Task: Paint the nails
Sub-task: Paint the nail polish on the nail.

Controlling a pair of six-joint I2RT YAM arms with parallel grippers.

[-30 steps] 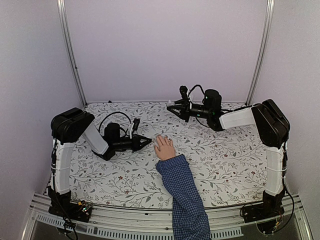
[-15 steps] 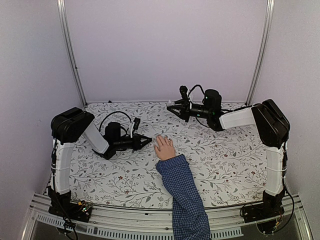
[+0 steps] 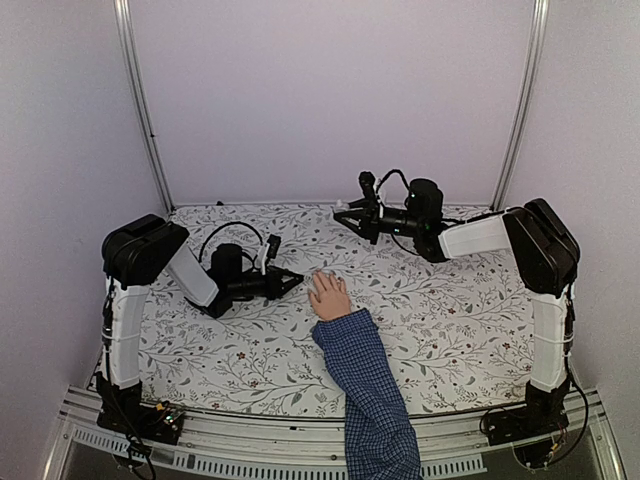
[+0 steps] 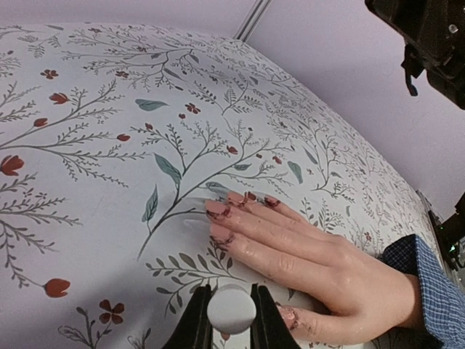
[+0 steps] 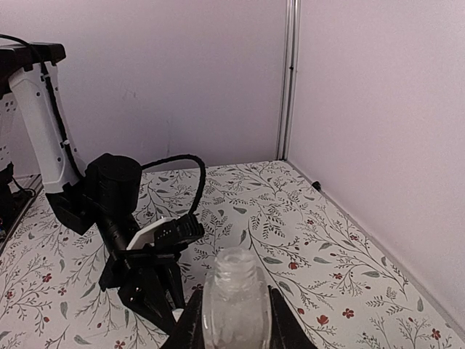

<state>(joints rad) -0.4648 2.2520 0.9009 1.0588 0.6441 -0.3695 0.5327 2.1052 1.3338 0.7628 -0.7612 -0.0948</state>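
The left hand (image 4: 230,327) is closed on a white round cap (image 4: 231,307), presumably the top of the polish brush; the bristles are hidden below the wrist camera's frame, so I cannot tell whether they touch anything. Just beyond it, toward the right, lies the pale flesh-coloured hand (image 4: 305,265), flat on the flowered tabletop (image 4: 87,189) with its fingers pointing left. The nails (image 4: 216,207) carry reddish-brown colour on the fingertips and on the thumb, patchy and smeared onto the skin around them. I judge the task well along: every nail in view has some paint, and what is left is evening out the thin coats. Farther out, the checked sleeve (image 4: 429,291) runs back to the near edge. The right hand (image 5: 231,323), raised near the far side, is clamped on a clear bottle (image 5: 232,287) with an open neck. Only the left wrist view shows nail colour; from above the fingertips are too small to read, though that view places the left hand just left of them.
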